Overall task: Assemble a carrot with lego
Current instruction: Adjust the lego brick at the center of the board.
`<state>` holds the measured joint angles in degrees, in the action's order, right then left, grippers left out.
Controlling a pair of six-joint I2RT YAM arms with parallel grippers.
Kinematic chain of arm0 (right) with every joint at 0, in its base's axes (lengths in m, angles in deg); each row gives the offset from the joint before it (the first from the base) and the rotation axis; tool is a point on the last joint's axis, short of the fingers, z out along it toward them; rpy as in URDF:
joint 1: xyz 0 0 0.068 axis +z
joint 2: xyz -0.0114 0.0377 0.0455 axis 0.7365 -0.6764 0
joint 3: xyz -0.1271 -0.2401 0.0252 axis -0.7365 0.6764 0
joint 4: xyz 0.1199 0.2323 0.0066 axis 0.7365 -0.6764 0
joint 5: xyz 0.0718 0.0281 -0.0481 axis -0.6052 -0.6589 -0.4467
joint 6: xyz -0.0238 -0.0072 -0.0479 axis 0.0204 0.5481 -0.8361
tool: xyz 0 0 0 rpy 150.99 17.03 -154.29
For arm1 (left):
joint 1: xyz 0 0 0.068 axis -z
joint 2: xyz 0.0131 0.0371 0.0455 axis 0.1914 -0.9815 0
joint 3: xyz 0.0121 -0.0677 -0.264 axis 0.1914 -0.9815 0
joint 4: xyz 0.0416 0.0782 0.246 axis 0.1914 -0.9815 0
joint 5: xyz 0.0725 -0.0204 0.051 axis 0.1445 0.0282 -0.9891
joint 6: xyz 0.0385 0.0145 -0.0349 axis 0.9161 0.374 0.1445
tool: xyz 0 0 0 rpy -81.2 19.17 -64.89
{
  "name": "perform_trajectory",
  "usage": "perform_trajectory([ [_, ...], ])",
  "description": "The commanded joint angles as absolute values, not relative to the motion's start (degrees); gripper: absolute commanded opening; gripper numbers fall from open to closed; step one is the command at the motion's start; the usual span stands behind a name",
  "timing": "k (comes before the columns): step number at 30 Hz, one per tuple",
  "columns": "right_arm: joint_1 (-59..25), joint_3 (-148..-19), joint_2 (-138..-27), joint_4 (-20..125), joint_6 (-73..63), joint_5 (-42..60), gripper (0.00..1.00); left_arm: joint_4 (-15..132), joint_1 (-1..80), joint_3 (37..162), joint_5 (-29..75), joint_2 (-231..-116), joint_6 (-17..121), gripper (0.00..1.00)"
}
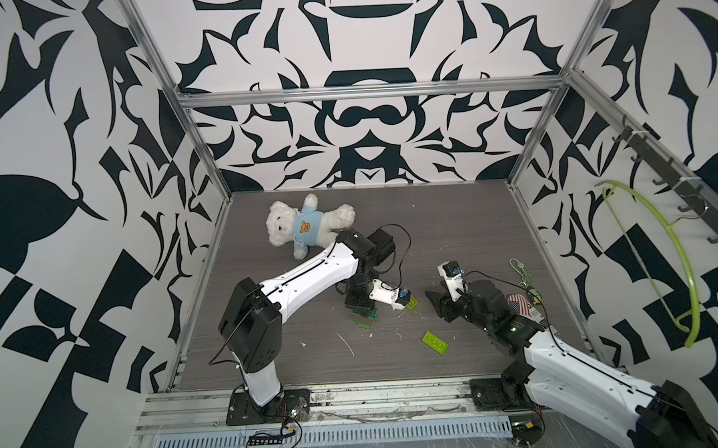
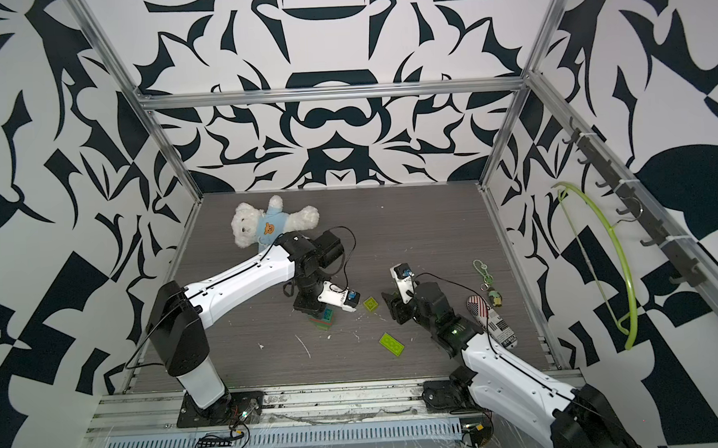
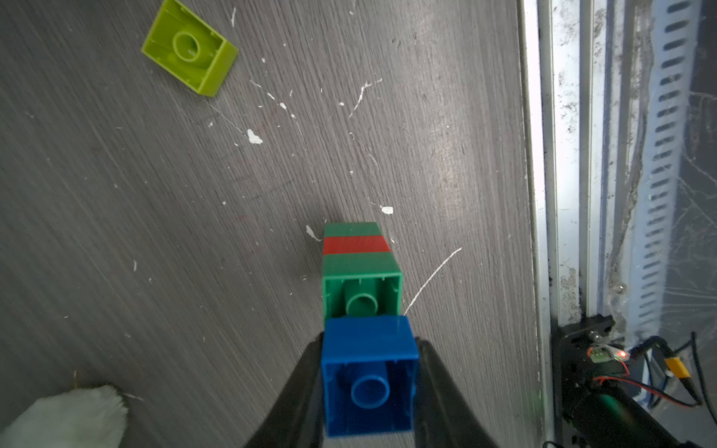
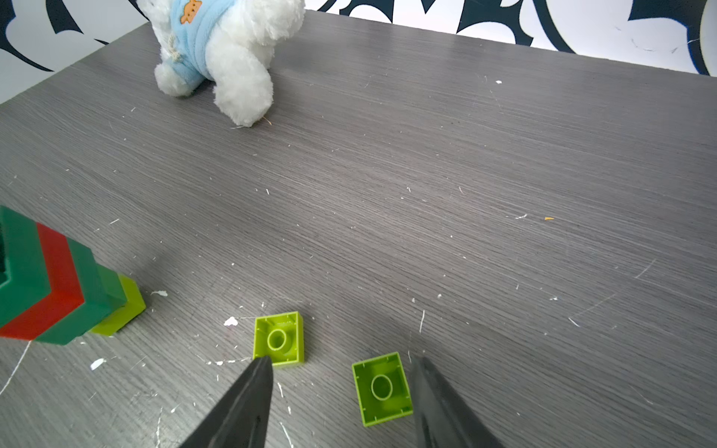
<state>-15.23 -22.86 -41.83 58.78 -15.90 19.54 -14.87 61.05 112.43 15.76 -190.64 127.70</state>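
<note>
Assembly in progress: the left end effector [image 3: 370,349] is clamped on the blue brick [image 3: 368,372] at the upper end of the carrot [image 1: 365,318]. The stack runs down through dark green, a red stripe and more dark green to a lime tip [image 4: 124,306] touching the grey desk [image 1: 453,237]. The right end effector [image 4: 341,360], at 3 o'clock from the carrot in both top views, has its jaws apart and grips nothing. One lime square brick [image 4: 382,390] lies hollow side up between its fingers, and a second lime square brick [image 4: 278,339] lies just past one fingertip. A lime oblong brick [image 1: 434,343] lies studs up at 4 o'clock from the carrot. The white teddy bear [image 1: 303,225], at 11 o'clock, wears a pale blue shirt bearing an orange bear face. A stars-and-stripes trinket [image 1: 523,309] rests at 3 o'clock from the right end effector; its print is too small to read.
</note>
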Motion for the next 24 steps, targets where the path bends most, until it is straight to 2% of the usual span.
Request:
perform_trajectory([
  [1, -15.39, -24.01, -41.63, 60.85, -15.22, 19.17, 0.61, -14.6, 61.48, 111.16, 12.92, -191.3, 127.46, 0.0],
  [7, -15.44, -23.91, -41.85, 61.12, -15.15, 19.09, 0.61, -12.46, 61.79, 109.67, 11.62, -191.11, 126.31, 0.0],
  [13, -15.38, -23.97, -42.07, 61.22, -15.17, 19.08, 0.61, -12.32, 61.83, 107.79, 14.48, -191.25, 125.53, 0.0],
  [24, -15.43, -24.27, -42.32, 60.76, -15.2, 19.03, 0.61, -10.04, 60.93, 99.77, 14.96, -191.9, 123.47, 0.0],
])
